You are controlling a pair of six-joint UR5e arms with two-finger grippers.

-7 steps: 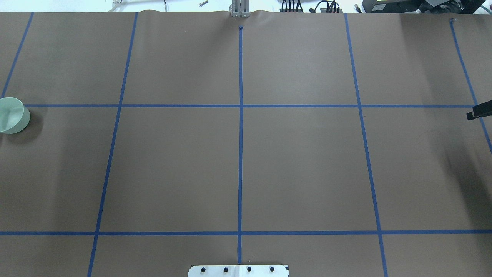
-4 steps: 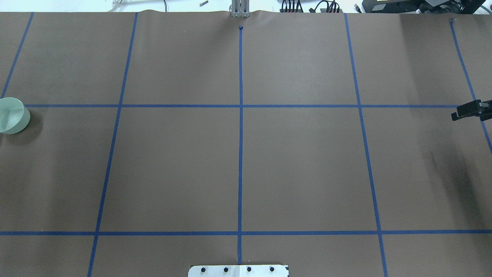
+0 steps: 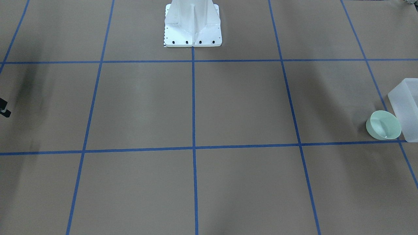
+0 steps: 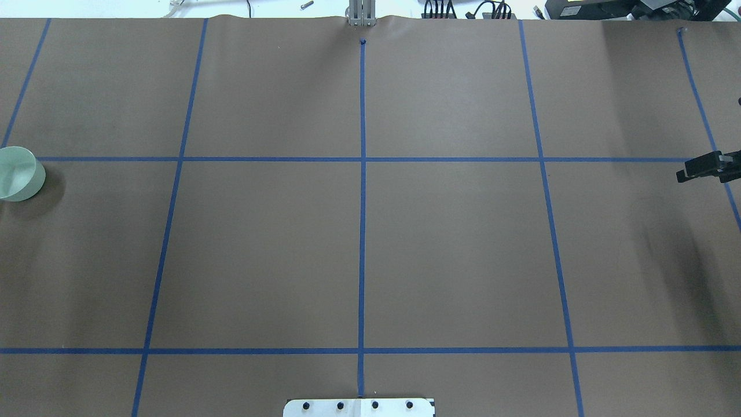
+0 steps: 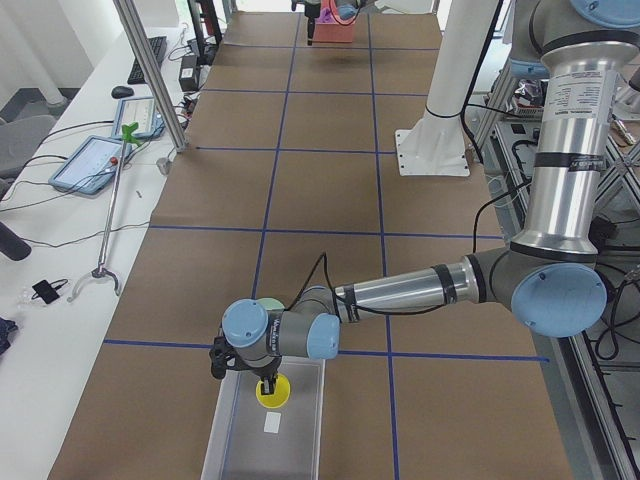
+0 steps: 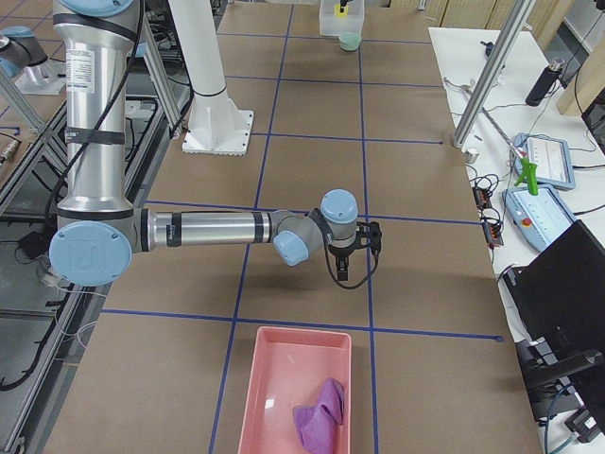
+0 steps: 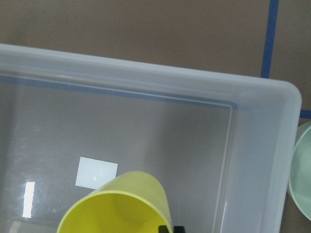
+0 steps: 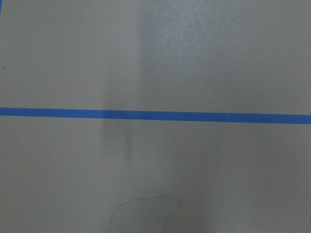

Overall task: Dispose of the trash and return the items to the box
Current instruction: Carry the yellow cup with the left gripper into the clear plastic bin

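We see the left gripper (image 5: 268, 380) pinching the cup (image 7: 116, 208) by its rim, one fingertip (image 7: 167, 229) showing against the yellow wall. The cup hangs mouth-up right under the hand, within the outline of the box (image 7: 146, 77); whether it touches the box floor we cannot tell; a white label (image 7: 96, 172) shows on that floor just past the cup. Beyond the box's end wall from the hand, just outside it, the bowl (image 3: 383, 125) sits upright on the table (image 4: 451, 249); whether bowl and box touch we cannot tell. Well apart, toward the table's other end, the right gripper (image 4: 694, 168) hovers over bare paper and a tape line (image 8: 155, 115), fingers spread, holding nothing; past it lies a pink tray (image 6: 284, 369) with a purple cloth (image 6: 319, 418) inside.
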